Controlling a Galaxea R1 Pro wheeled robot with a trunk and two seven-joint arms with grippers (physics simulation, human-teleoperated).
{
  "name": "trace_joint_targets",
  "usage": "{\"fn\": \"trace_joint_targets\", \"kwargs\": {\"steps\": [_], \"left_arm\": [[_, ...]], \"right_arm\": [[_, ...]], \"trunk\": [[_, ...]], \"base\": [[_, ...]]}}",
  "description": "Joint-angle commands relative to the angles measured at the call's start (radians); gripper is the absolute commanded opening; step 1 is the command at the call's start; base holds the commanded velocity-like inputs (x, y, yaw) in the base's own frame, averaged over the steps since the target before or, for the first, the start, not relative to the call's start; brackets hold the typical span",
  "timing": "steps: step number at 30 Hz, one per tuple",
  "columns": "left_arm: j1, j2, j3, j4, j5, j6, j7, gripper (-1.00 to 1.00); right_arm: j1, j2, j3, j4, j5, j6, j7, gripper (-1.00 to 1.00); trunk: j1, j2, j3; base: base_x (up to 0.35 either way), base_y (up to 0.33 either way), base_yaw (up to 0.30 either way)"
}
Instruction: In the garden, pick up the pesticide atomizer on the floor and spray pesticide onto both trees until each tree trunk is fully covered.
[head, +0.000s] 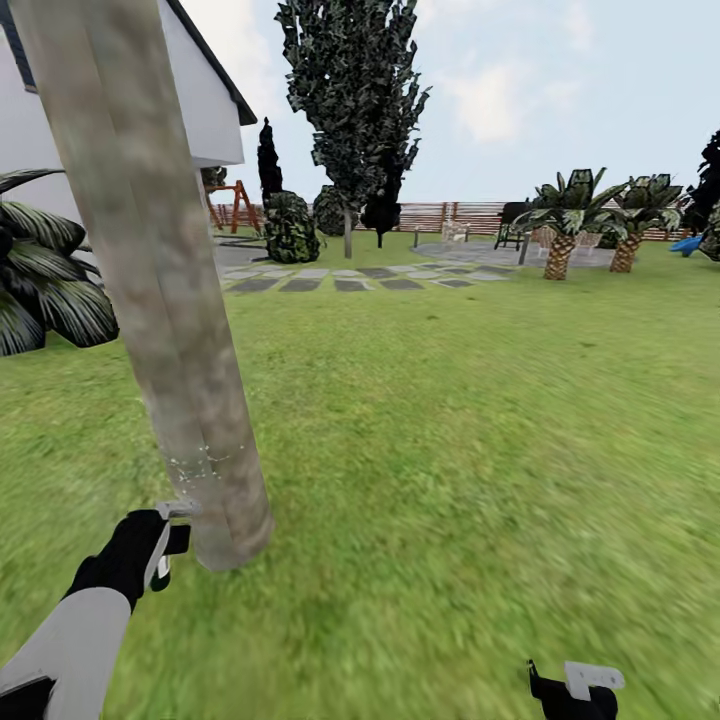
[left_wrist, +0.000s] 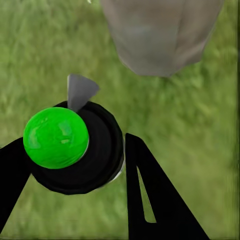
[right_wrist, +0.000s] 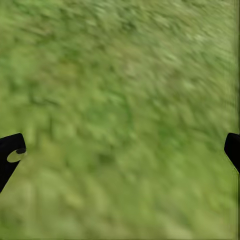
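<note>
A thick, mottled beige-grey tree trunk (head: 150, 270) is seen leaning from the upper left of the head view down to the lawn (head: 450, 430) at lower left. Fine white specks are visible on a low band of the bark, just above its base.

At the lower left of the frame, the left gripper (head: 165, 545) is held just beside the trunk's base. In the left wrist view, the pesticide atomizer (left_wrist: 75, 147) is seen gripped between the two black fingers (left_wrist: 150, 195): a black round body with a bright green cap and a grey nozzle aimed towards the trunk.

At the bottom right of the head view, the right gripper (head: 580, 690) is seen low over the grass; in its wrist view, the fingers are spread wide and nothing is held.

Only a small patch appears to be sprayed. For good coverage, the nozzle should be kept pointed at the bark and swept upward and around the trunk. The second tree cannot be identified here.
</note>
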Motion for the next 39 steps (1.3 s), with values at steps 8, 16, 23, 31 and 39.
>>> {"fn": "trace_joint_targets", "kwargs": {"steps": [8,16,23,31,39], "left_arm": [[-0.001,-0.002,0.002,0.066,-0.001,-0.089,0.002,-1.0],[-0.001,-0.007,-0.012,0.054,-0.005,-0.09,0.003,-1.0],[-0.002,-0.001,-0.01,0.054,-0.005,-0.088,0.062,-1.0],[-0.001,-0.01,-0.005,0.055,0.002,-0.086,0.065,-1.0],[-0.001,-0.011,0.003,0.053,0.002,-0.086,0.065,-1.0]], "right_arm": [[-0.001,0.0,-0.004,0.002,0.011,-0.003,-0.006,1.0],[-0.001,0.0,-0.004,0.002,0.011,-0.003,-0.006,1.0],[-0.001,0.0,-0.004,0.002,0.011,-0.003,-0.006,1.0],[-0.001,0.0,-0.004,0.002,0.011,-0.003,-0.006,1.0],[-0.001,0.0,-0.004,0.002,0.011,-0.003,-0.006,1.0]], "trunk": [[0.0,0.0,-0.001],[0.0,0.0,-0.001],[0.0,0.0,-0.001],[0.0,0.0,-0.001],[0.0,0.0,-0.001]], "base": [[-0.001,-0.277,0.262],[0.033,-0.277,0.066],[0.0,-0.277,0.102],[0.072,-0.277,0.243],[0.108,-0.277,0.012]]}}
